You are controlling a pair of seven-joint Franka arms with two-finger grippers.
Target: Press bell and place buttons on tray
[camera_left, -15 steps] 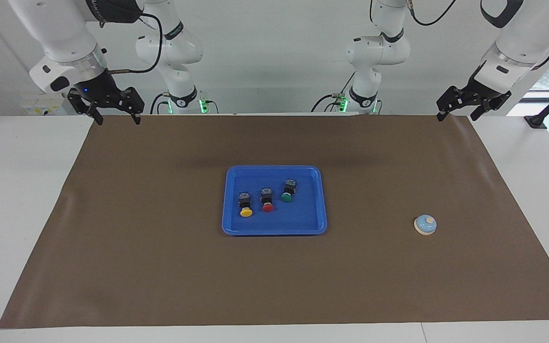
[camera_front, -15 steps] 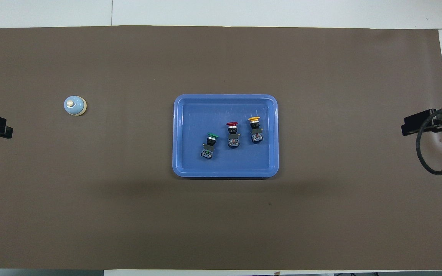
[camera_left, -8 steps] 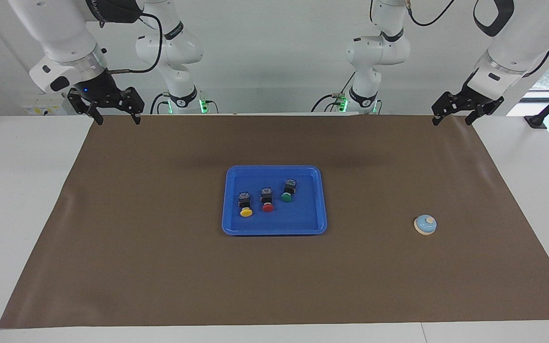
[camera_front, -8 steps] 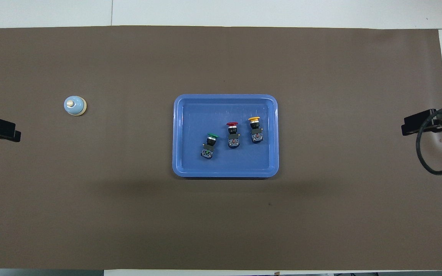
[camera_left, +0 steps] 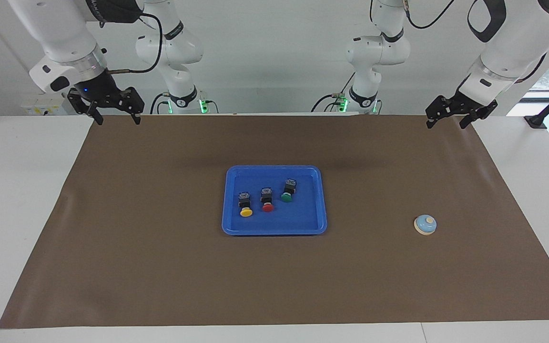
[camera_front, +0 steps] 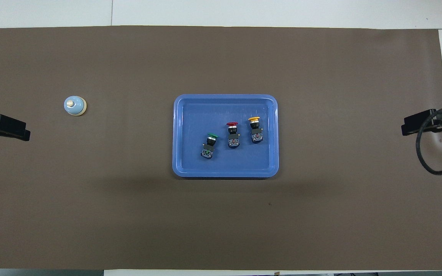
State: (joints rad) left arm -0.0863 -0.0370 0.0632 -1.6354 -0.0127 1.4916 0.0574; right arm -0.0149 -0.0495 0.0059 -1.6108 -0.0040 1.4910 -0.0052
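Buttons (camera_left: pixel 267 196) all lie on the tray (camera_left: pixel 322 200), so the open left gripper (camera_left: pixel 446 116) has edged toward the unpressed bell (camera_left: pixel 425 225) while the open right gripper (camera_left: pixel 114 110) waits

The worktop (camera_left: pixel 26 200) carries a mat (camera_left: pixel 160 267), and the tray (camera_left: pixel 323 200) lies at the mat's middle, well apart from both claws and between them along the table's length. The three buttons (camera_left: pixel 267 199) lie in the tray on their sides in a slanted row, caps pointing away from the robots, none touching another. The bell (camera_left: pixel 425 225) stands on the mat toward the left arm's end. The left claw (camera_left: pixel 446 119) hangs over the mat's edge at that end, the bell being the nearest thing to it. The right claw (camera_left: pixel 115 116) hangs over the mat's edge at the right arm's end, with the tray nearer to it than the bell.
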